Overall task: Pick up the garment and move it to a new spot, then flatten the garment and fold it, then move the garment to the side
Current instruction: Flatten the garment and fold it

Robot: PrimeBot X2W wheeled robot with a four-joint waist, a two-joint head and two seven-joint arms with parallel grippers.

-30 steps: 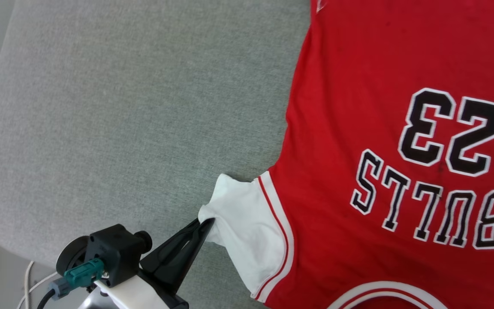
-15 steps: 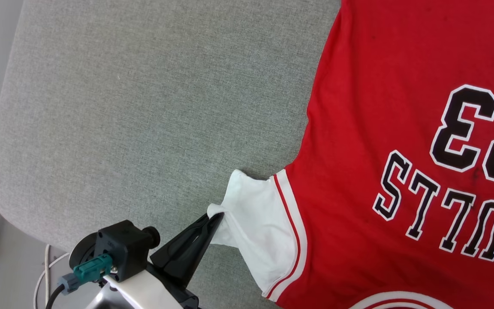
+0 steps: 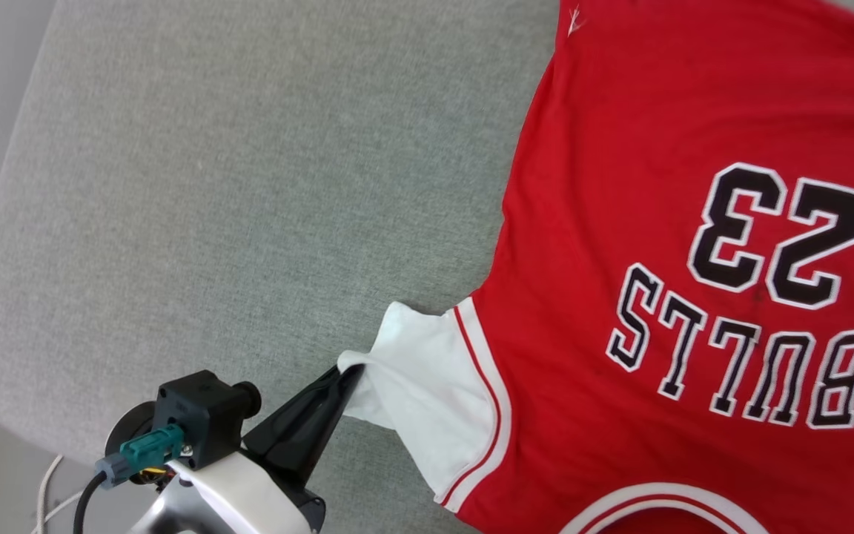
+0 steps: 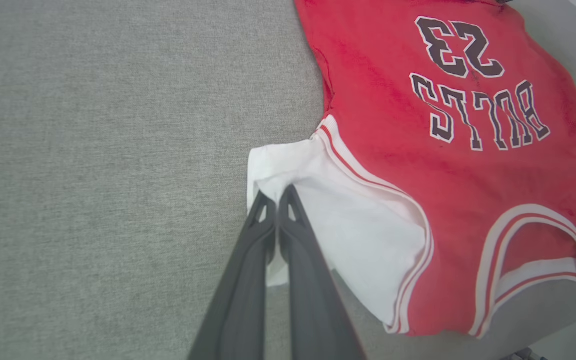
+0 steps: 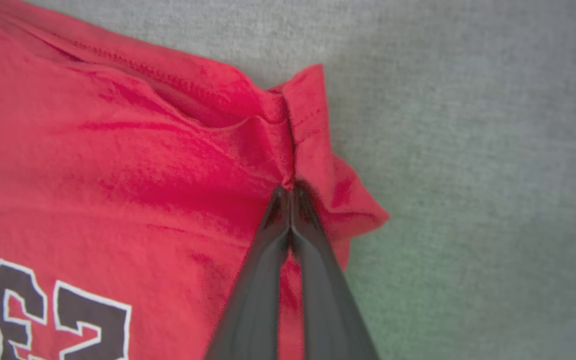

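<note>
On the grey surface (image 3: 212,185), the garment (image 3: 620,148) is lying spread, lettering up. The left jaws are still pinching its white sleeve (image 3: 427,386), the right jaws now a red corner (image 5: 318,165). The right jaws have only just closed, so flattening is likely ongoing.

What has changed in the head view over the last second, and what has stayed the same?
Very little. The whole head view swung sideways and back, which is the camera moving, not the things. Out of this view, the right gripper took hold of a red corner; nothing was let go. The left gripper stays shut on the white sleeve edge of the garment, which still lies spread on the grey cushion.
</note>
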